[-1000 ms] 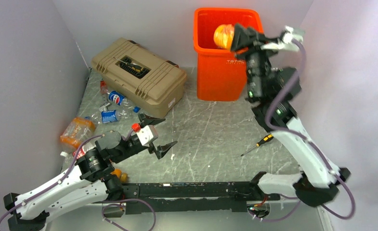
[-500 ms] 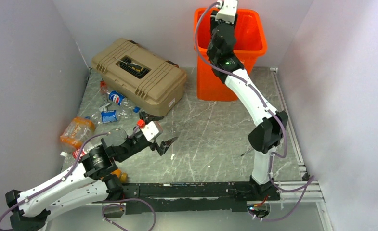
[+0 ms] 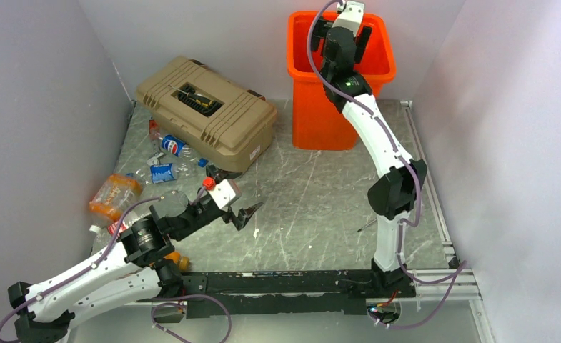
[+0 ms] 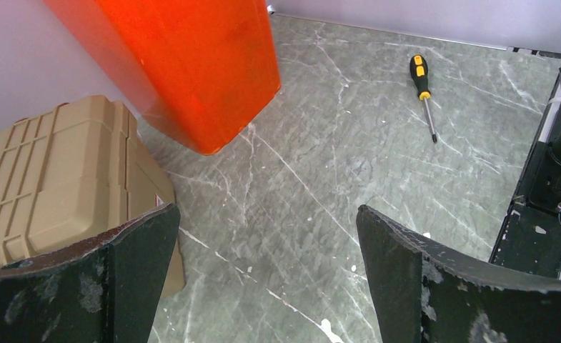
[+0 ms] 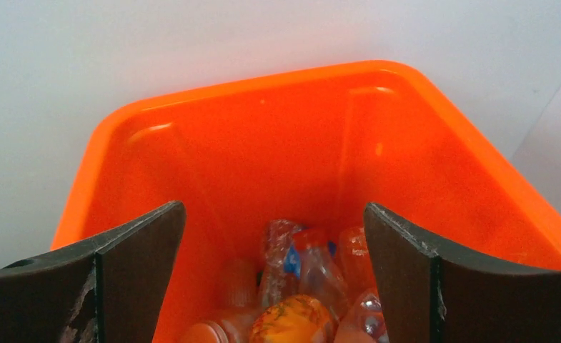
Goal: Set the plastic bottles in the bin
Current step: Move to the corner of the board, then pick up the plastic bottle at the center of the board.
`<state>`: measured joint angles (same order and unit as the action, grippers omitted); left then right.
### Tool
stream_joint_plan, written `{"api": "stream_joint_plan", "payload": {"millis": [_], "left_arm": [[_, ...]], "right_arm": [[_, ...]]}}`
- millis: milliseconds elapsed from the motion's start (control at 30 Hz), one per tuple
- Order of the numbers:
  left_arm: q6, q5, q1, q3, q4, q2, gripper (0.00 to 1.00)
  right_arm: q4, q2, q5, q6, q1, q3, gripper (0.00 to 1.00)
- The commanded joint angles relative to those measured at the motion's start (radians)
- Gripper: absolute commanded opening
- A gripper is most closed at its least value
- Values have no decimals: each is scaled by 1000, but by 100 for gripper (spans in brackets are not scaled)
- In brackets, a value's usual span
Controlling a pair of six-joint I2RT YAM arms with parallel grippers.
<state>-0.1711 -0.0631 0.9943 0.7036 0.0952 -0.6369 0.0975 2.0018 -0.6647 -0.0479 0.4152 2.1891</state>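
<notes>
The orange bin (image 3: 320,107) stands at the back of the table. My right gripper (image 3: 343,34) hangs over its mouth, open, with nothing between the fingers. In the right wrist view, the right gripper (image 5: 274,206) frames several bottles at the bottom of the bin (image 5: 420,157), among them an orange-labelled bottle (image 5: 295,318) and a clear red-capped one (image 5: 313,261). More plastic bottles lie at the table's left: an orange-labelled bottle (image 3: 113,194) and a blue-labelled bottle (image 3: 170,145). My left gripper (image 3: 238,194) hovers open and empty over bare table, also seen as the left gripper (image 4: 268,209).
A tan toolbox (image 3: 206,111) sits left of the bin, near the loose bottles; the left wrist view shows that toolbox (image 4: 56,171) beside the bin (image 4: 191,64). A yellow-handled screwdriver (image 4: 424,89) lies on the table right of centre. Grey walls close in both sides.
The right arm swung over the bin and its gripper opened; the orange bottle it held now lies inside. The left gripper shifted slightly.
</notes>
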Motion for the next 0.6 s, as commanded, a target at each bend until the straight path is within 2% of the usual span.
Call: {"api": "stream_joint_plan", "payload": {"millis": [0,133,233,367,467,567], "left_arm": [[-1,-29,-4,50,3,2,99],[5,-76,-3,59,12,-12,99],[10,-141,-3,75,34,-32,100],[13,-319,-4,106,69,-69,99],[42,-563,-3,145,102,-119,99],[86,-771,-3,185,140,-159,99]], "right_arm": [[57,-40,64,-64,13,82,100],[20,-153,85,-59,58,34,100],[-67,-297,109,-24,136,-123,100],[-261,-598,202,-3,256,-531,100],[-429,-793,285,-83,301,-875,99],[-438,-899,314,-195,310,-1090,99]]}}
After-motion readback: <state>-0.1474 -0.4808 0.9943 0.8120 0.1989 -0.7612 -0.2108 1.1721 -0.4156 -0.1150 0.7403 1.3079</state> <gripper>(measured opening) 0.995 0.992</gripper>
